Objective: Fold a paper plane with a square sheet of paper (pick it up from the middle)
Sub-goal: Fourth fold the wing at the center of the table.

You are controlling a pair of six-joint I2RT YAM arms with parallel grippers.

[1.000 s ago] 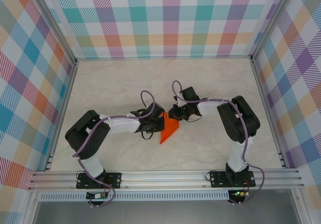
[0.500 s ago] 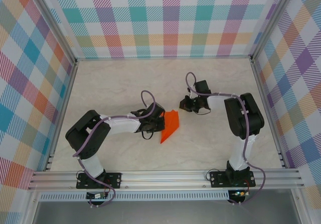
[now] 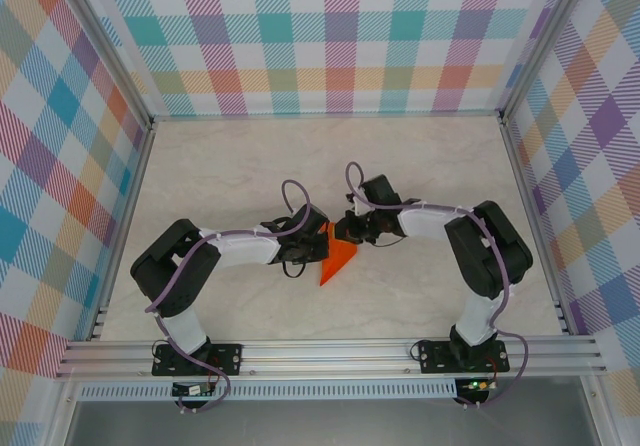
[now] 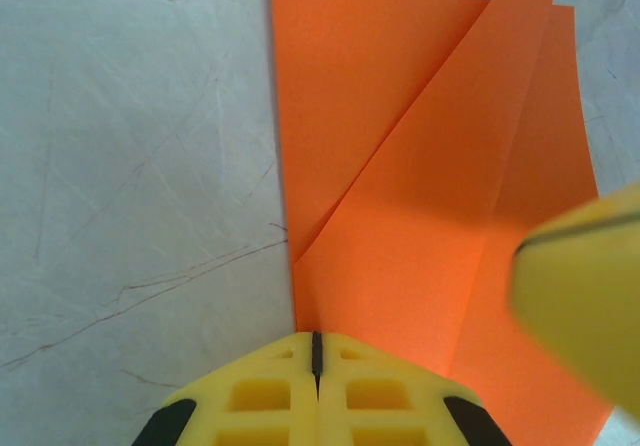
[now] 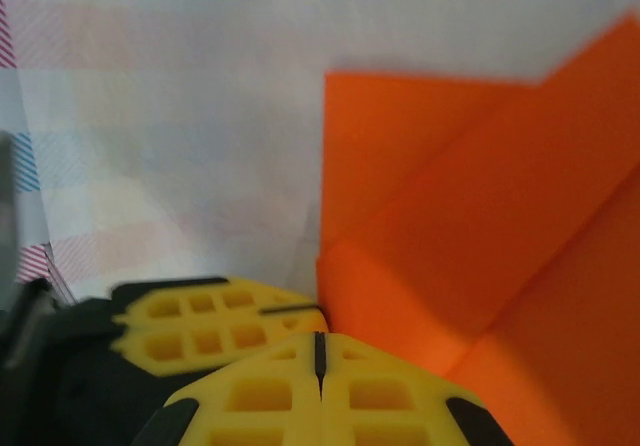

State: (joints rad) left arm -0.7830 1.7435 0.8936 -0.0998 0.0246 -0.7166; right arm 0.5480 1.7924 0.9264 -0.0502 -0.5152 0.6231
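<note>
With its jaws pressed together, the left gripper (image 4: 316, 344) is sitting at the edge of the folded square sheet of paper (image 4: 420, 206), while the right gripper (image 5: 320, 346), likewise closed, is facing it just beside, the orange sheet lying creased mid-table (image 3: 250, 166).

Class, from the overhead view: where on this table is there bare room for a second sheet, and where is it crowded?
Bare: the wide strip of table along the back wall; also the patch between the orange paper and the front rail. Crowded: the middle, where the left gripper and right gripper, both shut, meet at the paper.
</note>
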